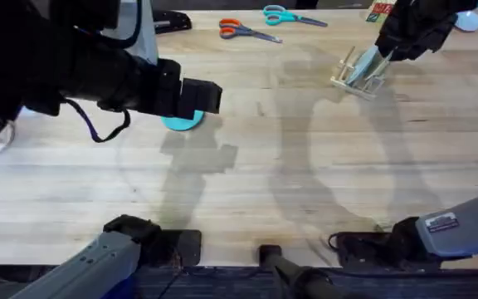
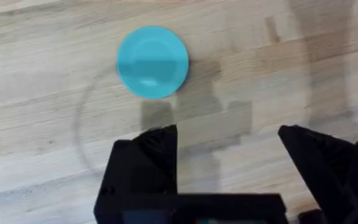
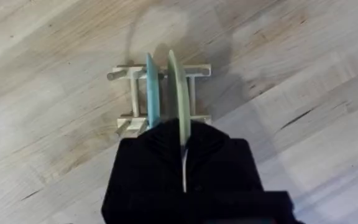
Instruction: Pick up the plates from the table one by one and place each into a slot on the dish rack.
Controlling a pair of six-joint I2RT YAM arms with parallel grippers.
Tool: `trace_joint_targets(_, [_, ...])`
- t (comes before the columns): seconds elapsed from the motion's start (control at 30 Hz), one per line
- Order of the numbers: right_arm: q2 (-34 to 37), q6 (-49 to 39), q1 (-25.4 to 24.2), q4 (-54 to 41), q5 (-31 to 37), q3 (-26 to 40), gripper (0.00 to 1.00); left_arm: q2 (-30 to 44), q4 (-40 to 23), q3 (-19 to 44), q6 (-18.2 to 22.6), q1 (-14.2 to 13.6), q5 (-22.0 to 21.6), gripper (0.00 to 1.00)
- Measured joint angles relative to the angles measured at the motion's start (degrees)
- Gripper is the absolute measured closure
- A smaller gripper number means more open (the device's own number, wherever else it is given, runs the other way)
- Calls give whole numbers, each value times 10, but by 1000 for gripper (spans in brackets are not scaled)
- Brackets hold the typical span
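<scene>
Here, a small wooden dish rack (image 1: 358,73) stands on a light wood table (image 1: 305,183), and everything else is placed relative to it. The right gripper (image 3: 183,144) sits directly over the rack, its black fingers closed on the edge of a pale green plate (image 3: 178,93) standing upright between the dowels. Just beside that plate, in the neighbouring slot, a pale blue plate (image 3: 151,90) also stands on edge. Well away from the rack, a teal plate (image 2: 152,61) lies flat on the table. The left gripper (image 2: 229,152) hovers near the teal plate, fingers spread apart and holding nothing. Beyond the rack, along the table's far edge, lie orange scissors (image 1: 243,31) and teal scissors (image 1: 287,15).
</scene>
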Motion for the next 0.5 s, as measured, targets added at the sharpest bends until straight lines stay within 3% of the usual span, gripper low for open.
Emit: trace_joint_targets(0.5, [0, 0, 0, 0, 0, 0, 964, 0, 0, 0, 0, 0, 0, 7])
